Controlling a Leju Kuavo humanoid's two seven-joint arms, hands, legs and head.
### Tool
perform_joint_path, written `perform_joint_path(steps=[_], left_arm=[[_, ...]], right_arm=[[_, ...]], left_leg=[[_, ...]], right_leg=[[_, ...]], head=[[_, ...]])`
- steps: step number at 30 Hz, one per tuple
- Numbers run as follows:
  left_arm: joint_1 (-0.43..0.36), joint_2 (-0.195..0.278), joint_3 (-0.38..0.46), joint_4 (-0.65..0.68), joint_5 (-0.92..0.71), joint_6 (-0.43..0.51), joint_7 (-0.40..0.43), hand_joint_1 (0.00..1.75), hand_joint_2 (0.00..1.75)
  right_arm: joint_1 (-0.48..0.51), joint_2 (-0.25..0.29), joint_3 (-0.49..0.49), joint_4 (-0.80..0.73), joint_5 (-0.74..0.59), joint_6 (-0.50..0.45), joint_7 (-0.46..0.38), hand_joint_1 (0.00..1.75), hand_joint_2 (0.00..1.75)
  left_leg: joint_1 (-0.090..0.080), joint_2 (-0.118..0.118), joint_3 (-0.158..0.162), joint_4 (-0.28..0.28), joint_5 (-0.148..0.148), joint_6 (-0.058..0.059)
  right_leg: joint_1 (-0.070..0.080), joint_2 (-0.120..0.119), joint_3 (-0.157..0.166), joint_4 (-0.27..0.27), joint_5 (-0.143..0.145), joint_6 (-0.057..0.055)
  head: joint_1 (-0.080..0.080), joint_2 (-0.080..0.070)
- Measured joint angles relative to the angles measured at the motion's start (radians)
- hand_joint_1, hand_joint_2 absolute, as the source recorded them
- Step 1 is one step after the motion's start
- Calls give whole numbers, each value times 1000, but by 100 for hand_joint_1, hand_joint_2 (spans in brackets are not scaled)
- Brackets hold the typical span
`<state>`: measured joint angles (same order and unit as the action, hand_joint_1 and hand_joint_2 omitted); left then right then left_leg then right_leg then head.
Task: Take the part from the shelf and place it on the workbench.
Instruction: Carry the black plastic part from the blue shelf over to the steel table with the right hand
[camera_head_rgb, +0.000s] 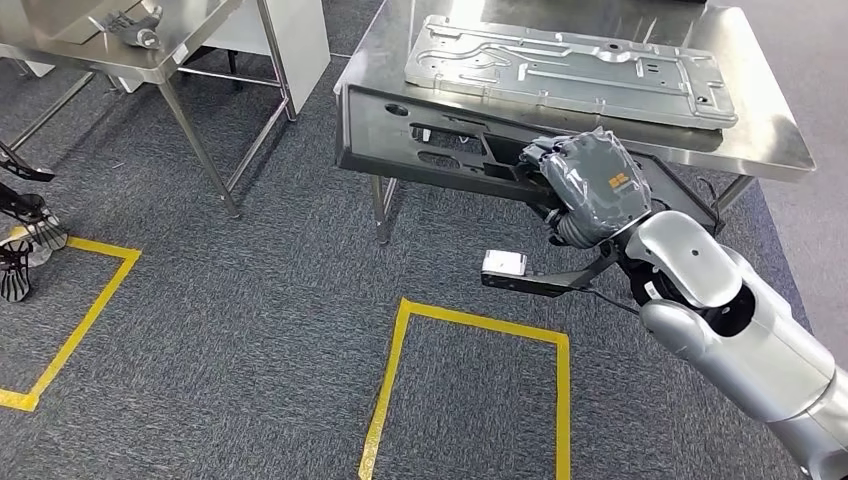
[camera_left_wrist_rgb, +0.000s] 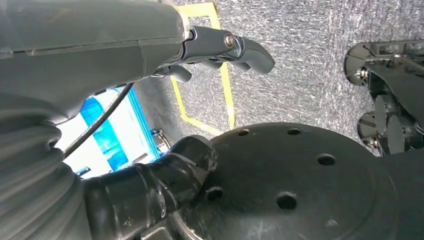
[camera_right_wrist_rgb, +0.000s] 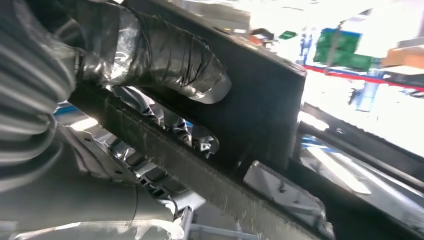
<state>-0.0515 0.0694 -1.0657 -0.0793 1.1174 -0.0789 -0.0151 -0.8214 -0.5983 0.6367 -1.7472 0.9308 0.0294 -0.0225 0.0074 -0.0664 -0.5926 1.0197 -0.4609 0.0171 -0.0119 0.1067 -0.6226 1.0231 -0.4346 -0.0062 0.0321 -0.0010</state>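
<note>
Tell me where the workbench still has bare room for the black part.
The workbench is crowded: the grey metal plate covers much of its top. Bare steel remains in a strip along the near edge, between that plate and the black part held by the right hand, and a patch at the near right corner.

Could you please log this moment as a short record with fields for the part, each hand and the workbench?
part: black panel, long, with cut-outs, held against the near edge of the workbench
right hand: grips the black panel at its near edge; thumb pressed on one face
left hand: hangs above the carpet, holds nothing, fingers curled
workbench: steel top, carries a grey metal plate
floor: grey carpet with yellow tape outlines
</note>
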Motion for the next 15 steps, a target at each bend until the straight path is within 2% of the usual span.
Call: perform_joint_path(steps=[5,8,11,13,15], left_arm=[[-1,1,-7,0,14,-2,4,0,175],[-2,6,-7,0,31,-11,5,0,175],[-4,13,-7,0,40,-15,5,0,175],[-4,15,-7,0,44,-15,5,0,175],[-3,16,-7,0,45,-15,5,0,175]], right_arm=[[-24,7,19,10,24,7,12,175,175],[-41,58,57,31,100,12,62,175,175],[-53,108,102,55,134,12,91,175,175],[-58,126,124,63,135,11,95,175,175],[-65,142,141,70,142,12,104,175,175]], left_leg=[[-1,-5,0,0,1,4],[-1,-5,0,1,1,5],[-2,-5,1,1,0,6],[-2,-8,1,1,0,6],[-1,-10,0,1,0,6]], right_leg=[[-1,-6,6,-6,1,1],[0,-6,6,-7,1,3],[0,-6,6,-7,1,10],[0,-9,6,-7,0,16],[0,-12,6,-6,0,16]], head=[[0,0],[0,0],[0,0],[0,0],[0,0]])
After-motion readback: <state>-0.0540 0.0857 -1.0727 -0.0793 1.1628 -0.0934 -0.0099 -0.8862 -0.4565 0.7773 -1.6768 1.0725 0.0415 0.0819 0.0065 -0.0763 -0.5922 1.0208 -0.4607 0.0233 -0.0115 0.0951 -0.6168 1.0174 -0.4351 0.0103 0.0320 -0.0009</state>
